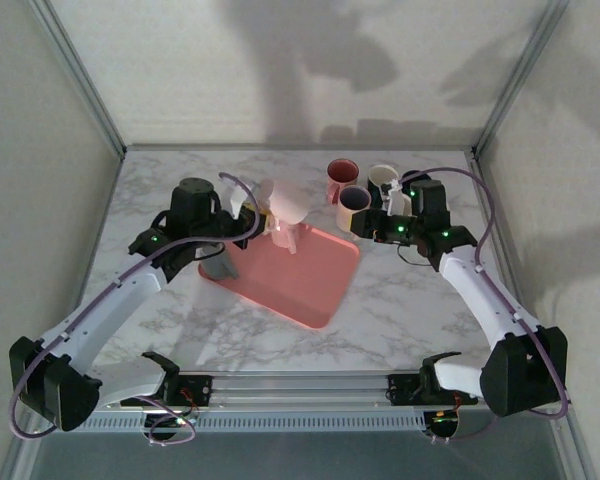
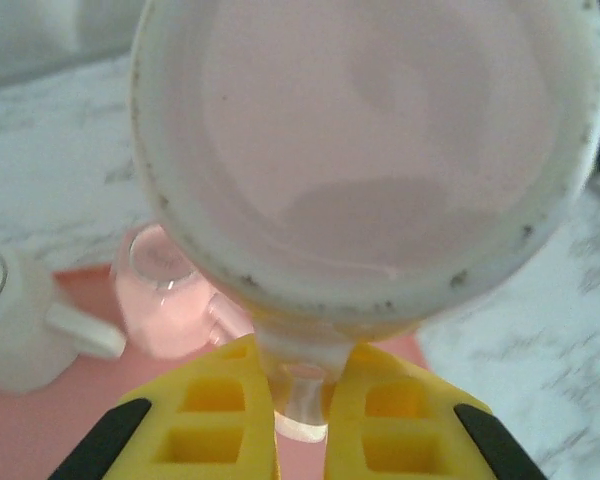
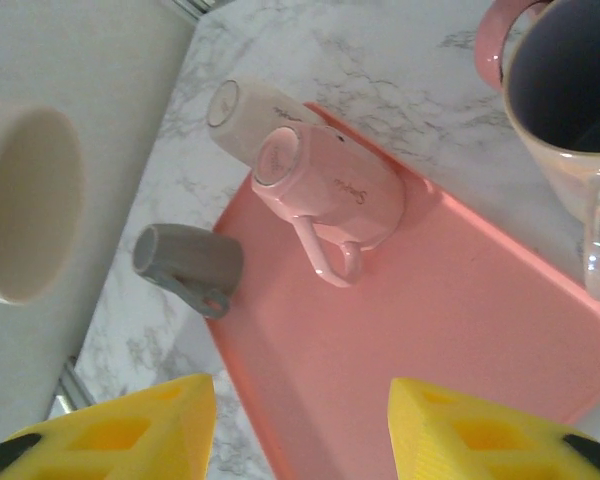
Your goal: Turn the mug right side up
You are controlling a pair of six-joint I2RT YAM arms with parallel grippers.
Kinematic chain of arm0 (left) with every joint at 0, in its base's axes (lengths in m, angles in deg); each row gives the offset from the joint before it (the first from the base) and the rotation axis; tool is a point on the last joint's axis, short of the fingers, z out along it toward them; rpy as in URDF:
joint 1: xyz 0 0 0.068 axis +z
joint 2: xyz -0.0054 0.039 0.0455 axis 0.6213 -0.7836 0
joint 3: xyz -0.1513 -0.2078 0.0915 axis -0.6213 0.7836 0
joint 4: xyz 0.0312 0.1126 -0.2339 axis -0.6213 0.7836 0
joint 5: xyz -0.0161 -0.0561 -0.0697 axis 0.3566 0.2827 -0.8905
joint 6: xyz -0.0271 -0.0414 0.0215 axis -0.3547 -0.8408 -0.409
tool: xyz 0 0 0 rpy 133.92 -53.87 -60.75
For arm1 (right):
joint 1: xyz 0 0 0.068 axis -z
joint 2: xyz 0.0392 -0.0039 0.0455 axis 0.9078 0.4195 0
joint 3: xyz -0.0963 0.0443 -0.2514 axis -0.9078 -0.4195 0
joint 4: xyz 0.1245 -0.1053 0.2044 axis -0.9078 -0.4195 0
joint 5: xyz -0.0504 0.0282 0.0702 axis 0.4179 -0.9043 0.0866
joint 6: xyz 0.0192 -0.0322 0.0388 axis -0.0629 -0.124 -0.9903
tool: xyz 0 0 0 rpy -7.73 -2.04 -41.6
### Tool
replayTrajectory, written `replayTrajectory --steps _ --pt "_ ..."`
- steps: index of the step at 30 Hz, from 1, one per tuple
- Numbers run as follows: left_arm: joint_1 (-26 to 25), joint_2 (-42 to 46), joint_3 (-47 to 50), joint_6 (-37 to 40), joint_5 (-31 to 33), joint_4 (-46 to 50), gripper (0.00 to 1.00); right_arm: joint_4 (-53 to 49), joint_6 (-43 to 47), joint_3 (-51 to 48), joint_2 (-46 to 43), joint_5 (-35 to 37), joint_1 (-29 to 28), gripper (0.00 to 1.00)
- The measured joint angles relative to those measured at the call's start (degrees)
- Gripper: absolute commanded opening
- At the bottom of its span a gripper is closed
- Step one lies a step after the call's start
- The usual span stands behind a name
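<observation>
Gripping pale mug (image 2: 370, 150), left pincer (image 2: 302, 405); pink mug (image 3: 325, 190) script (image 3: 347, 192) perhaps "Simple".

Kinda salmon-pink tray (image 1: 302, 288) on white counter (image 1: 405, 300) with grey marbling; pale pink mug (image 3: 332, 188) with dark script, plain grey mug (image 3: 185, 262) on tray.
</observation>
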Motion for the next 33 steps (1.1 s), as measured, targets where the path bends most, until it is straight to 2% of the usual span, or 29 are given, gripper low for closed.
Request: replayTrajectory --steps 5,9,19,25,28,33 --pt "0.6 0.4 -0.2 -9.4 -1.6 -5.7 0.0 5.0 -1.8 -2.3 -1.6 -4.5 0.6 0.5" --pt "1.3 1.7 3.0 -18.9 -0.8 -14.6 0.0 11.1 -4.5 -4.9 -2.8 -8.2 0.7 0.5" --pt "1.5 -1.5 5.6 -38.7 -1.4 -30.9 0.0 30.8 -17.2 -9.3 -0.9 -16.2 0.7 0.52" --pt "1.5 -3.9 7.6 -45.3 -3.7 -37.1 0.0 41.5 -24.3 -9.9 1.6 -18.7 -0.4 0.5" --pt "1.5 -4.5 8.2 -47.9 -4.7 -39.9 0.0 46.9 -27.9 -9.9 3.5 -19.2 -2.2 0.46" --pt "1.5 -5.8 8.5 -51.2 -5.4 -42.8 0.0 54.9 -32.9 -9.2 8.6 -19.4 -5.7 0.48"
